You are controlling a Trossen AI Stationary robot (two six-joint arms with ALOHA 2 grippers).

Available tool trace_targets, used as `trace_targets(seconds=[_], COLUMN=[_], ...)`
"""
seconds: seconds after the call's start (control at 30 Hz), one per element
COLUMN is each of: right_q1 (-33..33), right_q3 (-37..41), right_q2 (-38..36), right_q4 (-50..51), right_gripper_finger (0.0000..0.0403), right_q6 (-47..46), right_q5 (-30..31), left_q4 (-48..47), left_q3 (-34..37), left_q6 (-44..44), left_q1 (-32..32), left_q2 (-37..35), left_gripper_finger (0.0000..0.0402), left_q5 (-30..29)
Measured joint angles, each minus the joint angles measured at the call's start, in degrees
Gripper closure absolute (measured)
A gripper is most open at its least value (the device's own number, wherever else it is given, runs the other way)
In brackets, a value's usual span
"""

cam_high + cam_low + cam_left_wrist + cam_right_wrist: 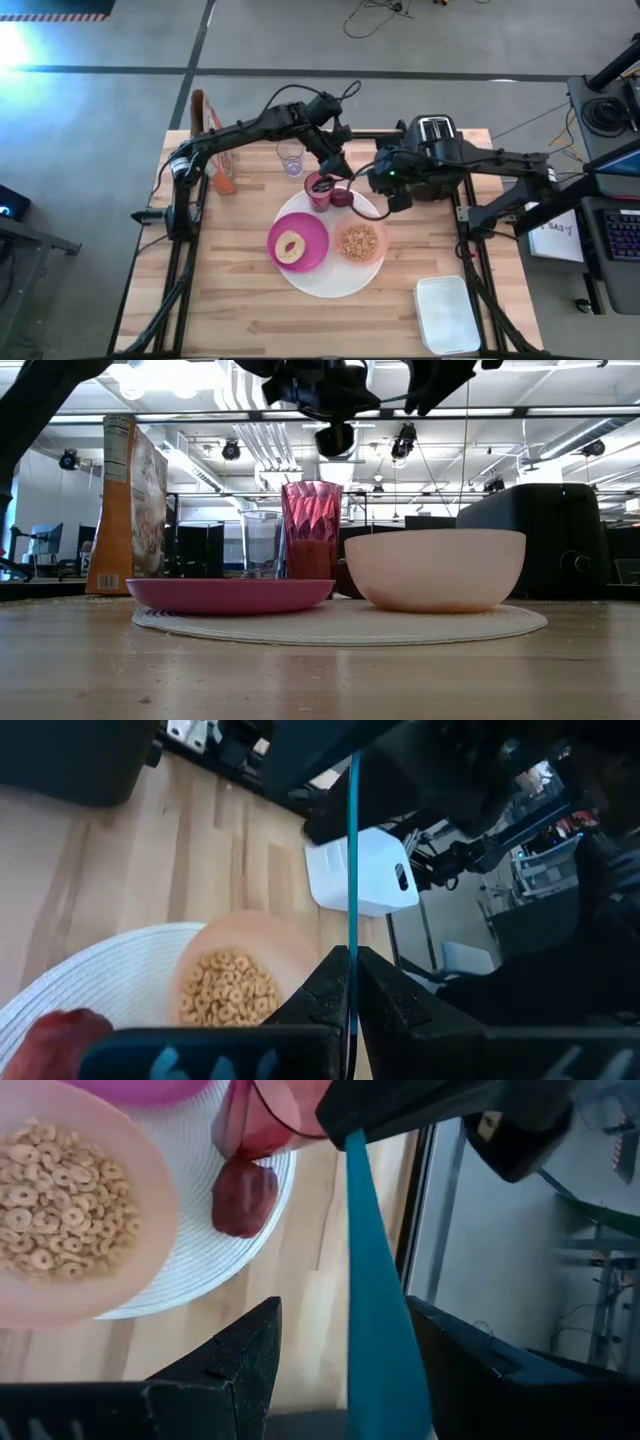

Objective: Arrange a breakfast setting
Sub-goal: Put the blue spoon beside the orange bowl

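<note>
From above, a pale wooden plank counter point(240, 290) carries a big round white plate point(330, 285) with a finely ribbed, woven-looking surface. On the plate's left part sits a smaller, smooth magenta plate point(312, 240) holding a ring-shaped tan bagel point(291, 247). Beside it on the white plate is a pale pink bowl point(360, 242), rounded and matte, filled with small ring-shaped cereal. At the plate's far edge stands a faceted, translucent pink tumbler point(319, 190), and just beside it a dark red round fruit point(343, 197) rests on the ribbed rim. A clear glass point(290, 158) stands on the bare wood behind the tumbler. My left gripper point(337, 167) hangs just above the tumbler with its dark fingers point(395, 1010) pressed together on a thin, flat teal strip point(353, 870), which may be the spoon's handle; I cannot tell for sure. My right gripper point(398, 200) is near the fruit, just off the plate's right edge, its blocky black fingers point(235, 1365) spread apart on either side of the same teal strip without touching it. Elsewhere on the counter are an upright cardboard cereal box point(224, 160) at the far left, a boxy black toaster point(436, 130) at the far right, and a white rounded rectangular container point(447, 315) at the near right corner.
</note>
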State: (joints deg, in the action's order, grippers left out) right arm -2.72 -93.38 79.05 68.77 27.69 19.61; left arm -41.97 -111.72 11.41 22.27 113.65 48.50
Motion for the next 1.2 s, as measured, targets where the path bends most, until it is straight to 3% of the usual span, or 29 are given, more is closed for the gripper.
trace_targets(seconds=[0.27, 0.63, 1.03, 1.2], right_q1=[0.0, 0.2, 0.6, 0.6], right_q3=[0.0, 0.0, 0.0, 0.0], right_q2=[2.2, 2.0, 2.0, 2.0], right_q4=[-0.1, -0.4, -0.5, -0.4], right_gripper_finger=[0.0213, 0.0259, 0.0248, 0.027], right_q6=[-0.7, -1.8, -0.8, -0.7], right_q5=[0.0, 2.7, 3.5, 3.5], left_q4=[1.4, 2.0, 3.3, 3.4], left_q3=[0.0, 0.4, -1.5, -3.3], left_q6=[-0.1, 0.2, 2.2, 1.8], left_q1=[-0.1, -0.4, -0.5, -0.5], left_q2=[0.1, 0.6, 4.4, 4.5], left_gripper_finger=[0.0402, 0.0402, 0.0402, 0.0402], left_q5=[0.0, 0.1, 3.5, 3.5])
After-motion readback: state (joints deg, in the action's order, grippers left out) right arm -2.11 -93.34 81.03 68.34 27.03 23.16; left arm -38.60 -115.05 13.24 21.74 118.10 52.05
